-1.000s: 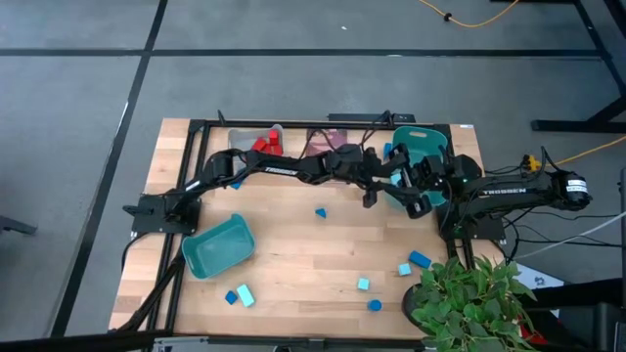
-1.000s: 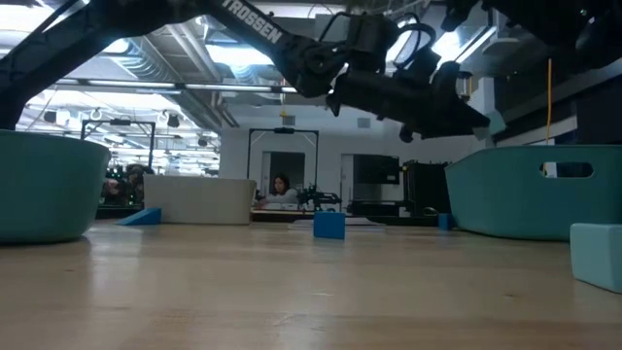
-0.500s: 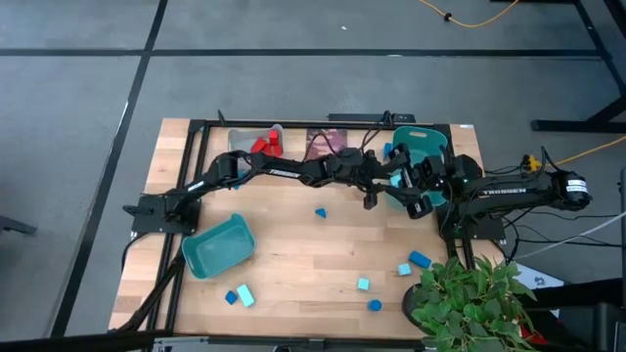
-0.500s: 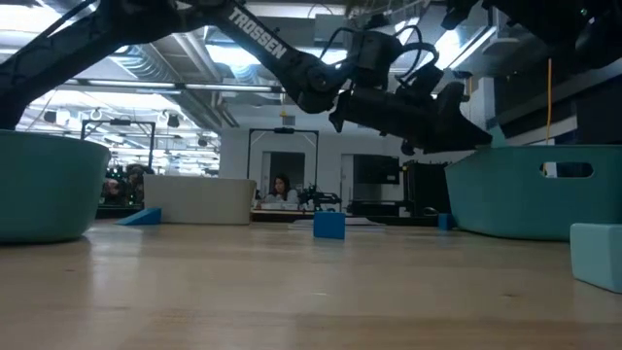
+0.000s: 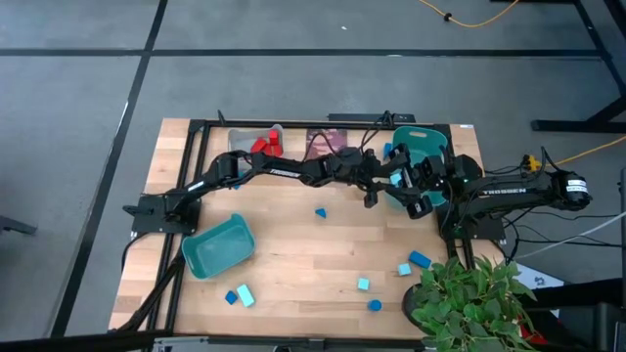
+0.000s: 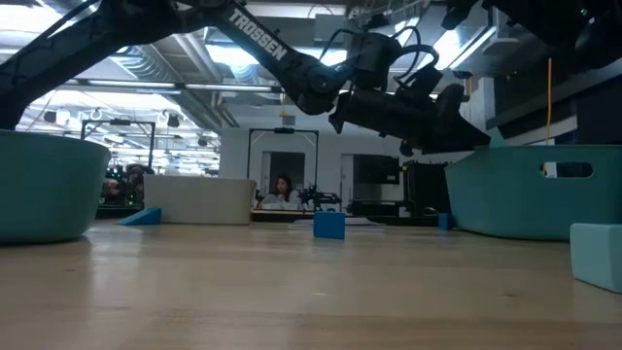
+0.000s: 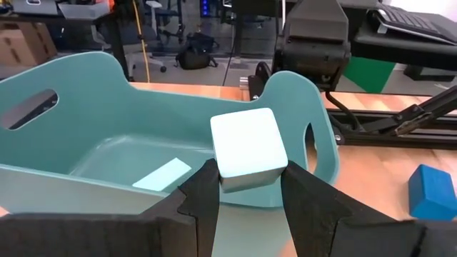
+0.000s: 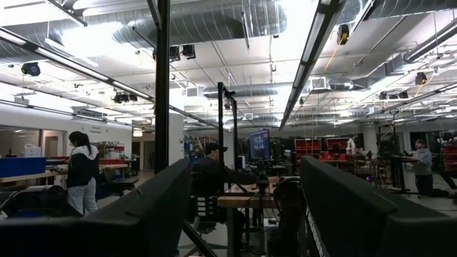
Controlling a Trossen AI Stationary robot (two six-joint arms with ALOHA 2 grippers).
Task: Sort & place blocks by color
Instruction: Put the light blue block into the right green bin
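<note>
The left end effector (image 7: 246, 187) is clamped on a light cyan cube (image 7: 248, 148), held just above the near rim of the teal bin (image 5: 430, 149) at about one o'clock on the tabletop (image 5: 293, 244). That bin already holds a flat light cyan piece (image 7: 161, 173) on its floor, so the cube looks about ready to be released there. The right end effector (image 8: 243, 207) has its fingers spread wide with nothing between them; it points up and out into the room, and its arm waits at about three o'clock.

The sorting seems partly done. Red blocks (image 5: 266, 144) sit gathered in a pale bin at about eleven o'clock. A second teal bin (image 5: 217, 246) lies at about eight o'clock; the high view shows nothing in it, though its contents are hard to judge. Still loose on the tabletop are a dark blue block (image 5: 320, 211) near the middle, a blue one by the pale bin, another beside the one o'clock teal bin, a dark blue and a light cyan block (image 5: 245, 294) side by side at about seven o'clock, and a scatter of four more blue and cyan blocks (image 5: 419, 259) around five o'clock, near the potted plant (image 5: 469, 303). So perhaps nine blocks remain to be placed, besides the one in hand.

The only writing that can be read is "TROSSEN", in white on the left arm (image 6: 255, 37) and again on the right arm (image 5: 502, 192).
</note>
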